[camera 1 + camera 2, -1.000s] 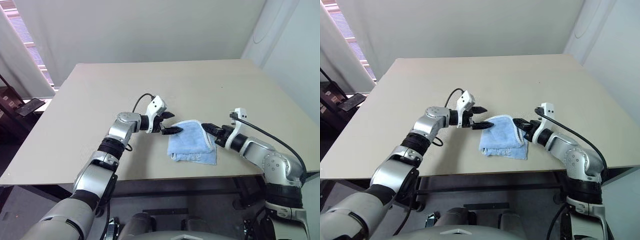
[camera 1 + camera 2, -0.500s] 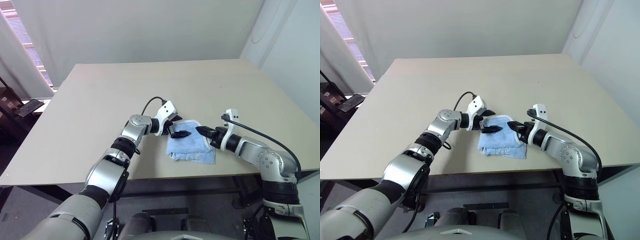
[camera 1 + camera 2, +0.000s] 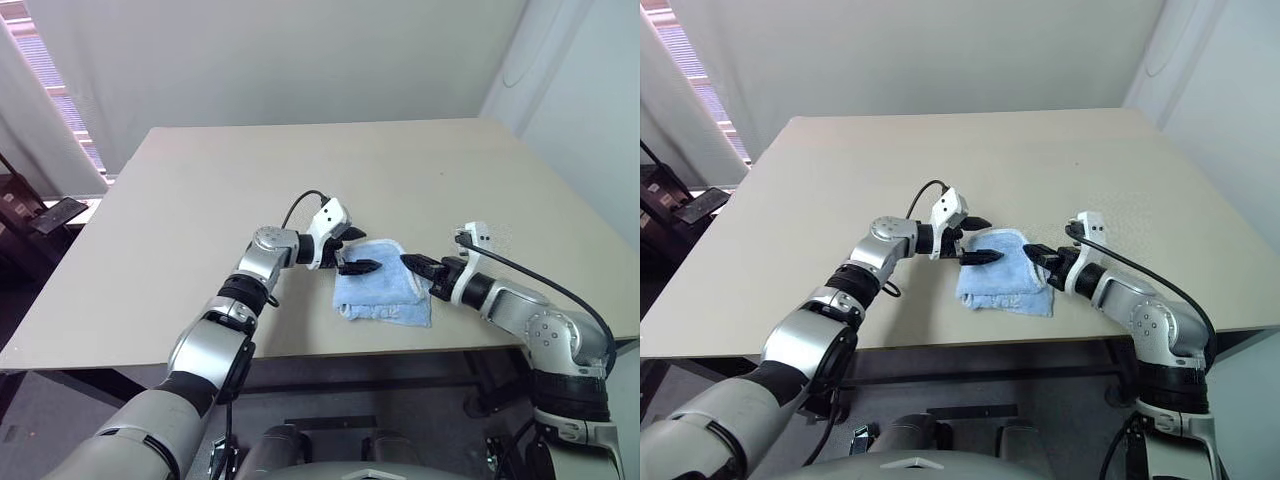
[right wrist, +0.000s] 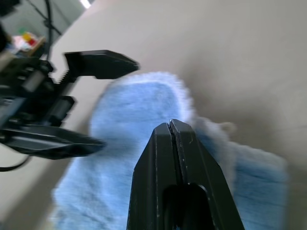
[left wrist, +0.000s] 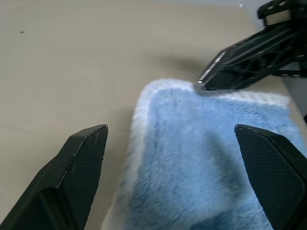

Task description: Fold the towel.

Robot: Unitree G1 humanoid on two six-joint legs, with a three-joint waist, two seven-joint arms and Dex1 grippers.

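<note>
The towel point(image 3: 385, 292) is a light-blue terry cloth with a white edge, lying folded in a small rumpled stack near the table's front edge. My left gripper point(image 3: 355, 251) hovers at its left far corner. It is open, and in the left wrist view its fingers point(image 5: 72, 182) straddle the towel point(image 5: 206, 163) with nothing between them. My right gripper point(image 3: 410, 262) points in from the right, shut, its tip at the towel's far right edge. In the right wrist view its shut tip point(image 4: 171, 127) sits just over the towel point(image 4: 129, 172), with no cloth pinched.
The beige table point(image 3: 300, 180) stretches wide behind and to the left of the towel. Its front edge point(image 3: 300, 355) runs just below the towel. A dark shelf with a phone-like object point(image 3: 62, 212) stands off the table's left side.
The camera view has hardly shifted. Both grippers and the towel keep nearly the same places. The left stays open and the right stays shut.
</note>
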